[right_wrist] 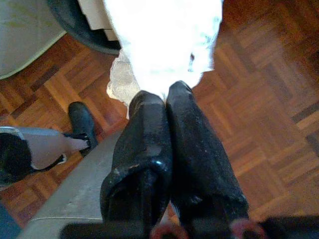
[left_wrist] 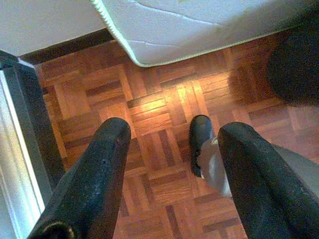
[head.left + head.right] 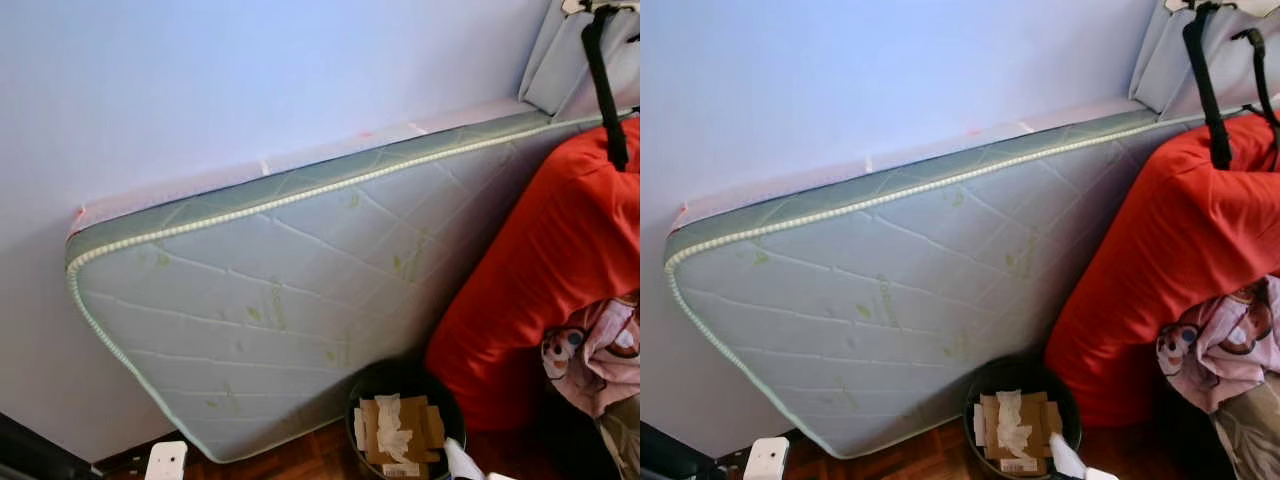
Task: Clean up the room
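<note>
Clearly the step in hand is carrying a piece of rubbish to the bin. On the left, the left gripper hangs over the parquet floor with its two black fingers spread wide and nothing between them; it looks idle. Ahead, a quilted mattress leans on its long edge against the pale wall. Just right of its lower corner stands a dark round waste bin, already holding flattened cardboard and crumpled paper. Further right a big red bag rests against the mattress, a patterned cloth bunched beside it. On the right side, the right gripper has its fingers pressed together on a white tissue, which dangles near the bin's rim but seems beside it rather than above the opening. The next move probably calls for bringing that arm over the bin's mouth, then parting the fingers so the tissue falls inside.
</note>
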Controlling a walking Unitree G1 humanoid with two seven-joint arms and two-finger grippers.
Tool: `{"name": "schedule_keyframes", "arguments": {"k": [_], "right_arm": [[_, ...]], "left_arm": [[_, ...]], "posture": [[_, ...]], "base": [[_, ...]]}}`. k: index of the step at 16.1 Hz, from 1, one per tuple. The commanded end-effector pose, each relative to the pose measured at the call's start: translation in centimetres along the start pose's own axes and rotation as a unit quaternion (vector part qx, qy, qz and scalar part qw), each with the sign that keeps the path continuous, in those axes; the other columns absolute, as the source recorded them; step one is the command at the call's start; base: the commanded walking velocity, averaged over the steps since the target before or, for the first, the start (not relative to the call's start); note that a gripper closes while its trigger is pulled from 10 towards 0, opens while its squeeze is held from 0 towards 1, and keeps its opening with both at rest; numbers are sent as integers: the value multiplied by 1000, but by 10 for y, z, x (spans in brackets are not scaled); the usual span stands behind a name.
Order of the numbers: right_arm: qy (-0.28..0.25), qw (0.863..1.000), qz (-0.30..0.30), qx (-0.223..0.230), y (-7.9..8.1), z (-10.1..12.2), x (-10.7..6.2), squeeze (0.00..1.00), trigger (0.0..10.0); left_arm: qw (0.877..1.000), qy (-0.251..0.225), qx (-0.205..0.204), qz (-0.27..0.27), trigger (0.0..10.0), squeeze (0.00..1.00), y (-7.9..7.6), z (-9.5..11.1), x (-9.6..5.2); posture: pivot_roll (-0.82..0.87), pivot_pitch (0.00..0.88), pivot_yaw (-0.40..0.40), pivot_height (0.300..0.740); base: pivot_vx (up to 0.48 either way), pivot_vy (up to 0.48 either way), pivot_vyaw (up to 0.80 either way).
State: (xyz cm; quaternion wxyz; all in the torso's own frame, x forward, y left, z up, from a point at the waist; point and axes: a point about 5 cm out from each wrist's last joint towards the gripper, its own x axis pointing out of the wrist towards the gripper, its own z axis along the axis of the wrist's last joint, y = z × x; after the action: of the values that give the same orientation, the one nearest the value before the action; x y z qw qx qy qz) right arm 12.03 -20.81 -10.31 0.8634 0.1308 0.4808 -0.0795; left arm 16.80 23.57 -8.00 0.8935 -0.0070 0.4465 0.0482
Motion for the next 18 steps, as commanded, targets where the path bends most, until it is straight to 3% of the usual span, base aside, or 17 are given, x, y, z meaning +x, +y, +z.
{"name": "schedule_keyframes", "arguments": {"k": [1,4,9,18], "right_arm": [[-4,1000,0,6,2,3,1,0,10000],[-4,1000,3,-6,3,4,1,0,10000],[-4,1000,5,-6,3,4,2,0,10000],[-5,1000,-1,6,3,4,2,0,10000]], "left_arm": [[1000,1,1,2,10000,0,2,0,0],[1000,0,-1,2,10000,0,2,1,0],[1000,0,-4,2,10000,0,1,1,0],[1000,-5,-8,1,10000,0,1,2,0]], "posture": [[39,0,-15,740],[37,0,-14,740],[40,0,-16,740],[43,0,-16,740]], "base": [[0,0,0],[0,0,0],[0,0,709],[0,0,0]]}}
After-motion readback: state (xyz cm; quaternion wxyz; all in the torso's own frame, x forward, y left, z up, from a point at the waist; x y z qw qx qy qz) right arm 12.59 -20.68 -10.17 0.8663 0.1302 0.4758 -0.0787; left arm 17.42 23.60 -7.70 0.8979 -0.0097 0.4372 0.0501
